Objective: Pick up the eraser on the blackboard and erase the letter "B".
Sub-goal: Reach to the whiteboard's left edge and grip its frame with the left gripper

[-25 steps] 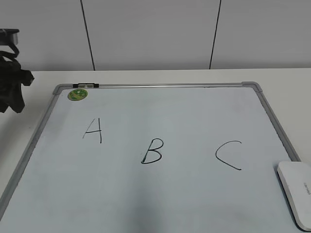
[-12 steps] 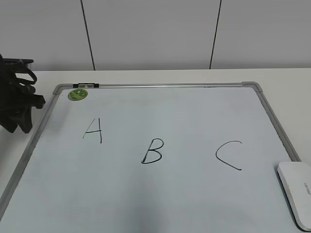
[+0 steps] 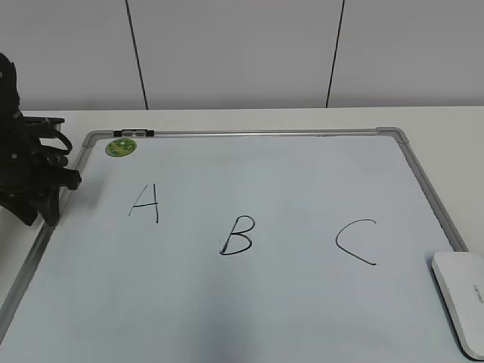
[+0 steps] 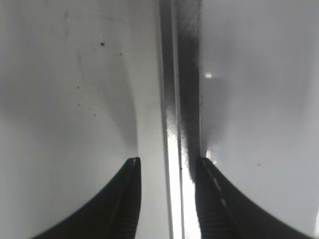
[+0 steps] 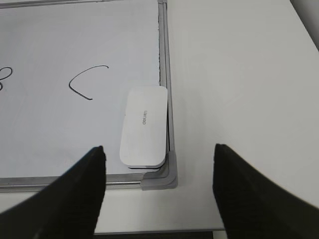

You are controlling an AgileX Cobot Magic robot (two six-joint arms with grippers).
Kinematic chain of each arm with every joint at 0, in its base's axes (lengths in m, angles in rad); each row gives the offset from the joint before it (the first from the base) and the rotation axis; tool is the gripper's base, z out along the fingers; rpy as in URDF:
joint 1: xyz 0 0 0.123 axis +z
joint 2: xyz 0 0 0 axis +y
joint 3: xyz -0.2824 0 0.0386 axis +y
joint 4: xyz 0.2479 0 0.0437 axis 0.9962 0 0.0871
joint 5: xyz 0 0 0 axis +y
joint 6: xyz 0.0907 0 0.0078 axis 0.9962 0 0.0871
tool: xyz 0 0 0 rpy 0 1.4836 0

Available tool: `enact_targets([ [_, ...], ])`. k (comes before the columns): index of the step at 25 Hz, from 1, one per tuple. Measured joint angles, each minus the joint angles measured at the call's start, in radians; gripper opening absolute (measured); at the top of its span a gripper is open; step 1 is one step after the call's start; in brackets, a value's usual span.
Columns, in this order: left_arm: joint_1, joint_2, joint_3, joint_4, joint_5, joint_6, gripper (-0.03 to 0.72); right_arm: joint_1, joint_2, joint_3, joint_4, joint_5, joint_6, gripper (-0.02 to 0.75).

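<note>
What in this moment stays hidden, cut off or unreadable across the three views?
- Eraser: exterior view crops its near end at the picture's corner.
- Letter "B": right wrist view cuts it at the left edge.
- Eraser lettering: too small to read surely.
- Left gripper: blurred, straddling the blackboard frame; contact cannot be told.

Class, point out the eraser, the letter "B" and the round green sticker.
eraser (image 5: 144,126), right wrist view, middle of its white top.
letter "B" (image 3: 237,236), exterior view, its middle junction.
green sticker (image 3: 120,147), exterior view, its centre.
</note>
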Motion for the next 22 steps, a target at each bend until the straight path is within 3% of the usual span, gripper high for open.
enact_targets([
  [18, 0.000, 0.019, -0.006, -0.030, -0.018, -0.003, 0.258, 0.000, 0.000, 0.000, 0.000, 0.000, 0.000, 0.501],
  [22, 0.000, 0.020, -0.008, -0.038, -0.018, -0.003, 0.168, 0.000, 0.000, 0.000, 0.000, 0.000, 0.000, 0.501],
])
